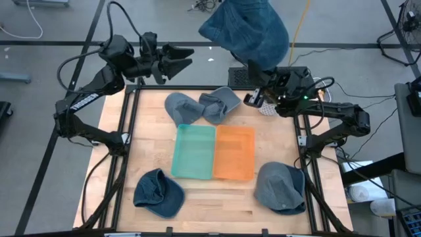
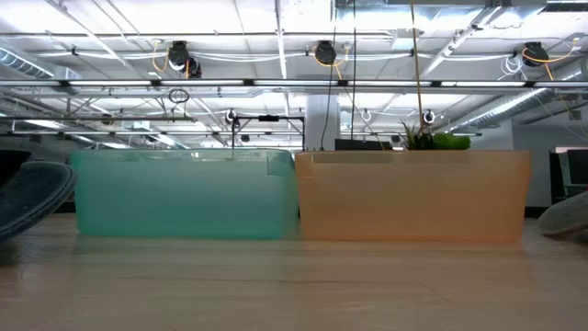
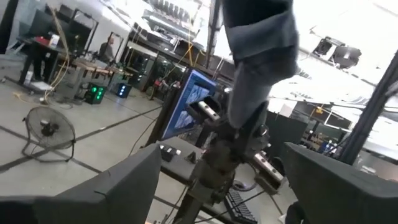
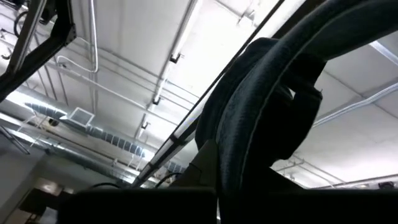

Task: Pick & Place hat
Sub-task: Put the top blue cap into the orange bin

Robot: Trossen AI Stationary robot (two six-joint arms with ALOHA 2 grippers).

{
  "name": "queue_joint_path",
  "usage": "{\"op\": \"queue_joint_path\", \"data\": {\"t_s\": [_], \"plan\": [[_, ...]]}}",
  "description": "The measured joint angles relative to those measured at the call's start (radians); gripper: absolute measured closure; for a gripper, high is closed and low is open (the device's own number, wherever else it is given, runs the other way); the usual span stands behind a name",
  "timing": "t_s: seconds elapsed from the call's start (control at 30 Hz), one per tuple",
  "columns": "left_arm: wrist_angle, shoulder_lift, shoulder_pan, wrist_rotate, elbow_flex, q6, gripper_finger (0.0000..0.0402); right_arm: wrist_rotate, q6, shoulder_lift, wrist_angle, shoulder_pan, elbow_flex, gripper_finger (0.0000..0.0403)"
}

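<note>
I saw right gripper [image 1: 253, 99] clenched on raised blue hat [image 1: 247, 29], left gripper [image 1: 181, 59] released; advised passing it to left gripper.

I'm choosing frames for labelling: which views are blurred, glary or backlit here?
High view: evenly lit, but the raised hat is large and soft, close to the lens. Low view: the teal bin and orange bin are sharp against bright ceiling lights. Left wrist view: blurred, washed out at one side. Right wrist view: the hat is a dark shape against a bright ceiling.
</note>
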Motion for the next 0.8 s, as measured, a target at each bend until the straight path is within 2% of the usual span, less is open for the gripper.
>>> {"op": "queue_joint_path", "data": {"t_s": [0.33,0.67,0.8], "plan": [[0.075,0.055,-0.065,-0.051,0.001,0.062,0.0086,0.001,0.035,0.000,-0.015,0.009,0.000,0.0403],[0.219,0.148,-0.117,-0.051,0.000,0.079,0.0076,-0.006,0.219,0.000,-0.033,0.009,0.000,0.0403],[0.275,0.175,-0.133,-0.053,0.000,0.083,0.0082,-0.007,0.247,0.000,-0.068,0.009,0.000,0.0403]]}}
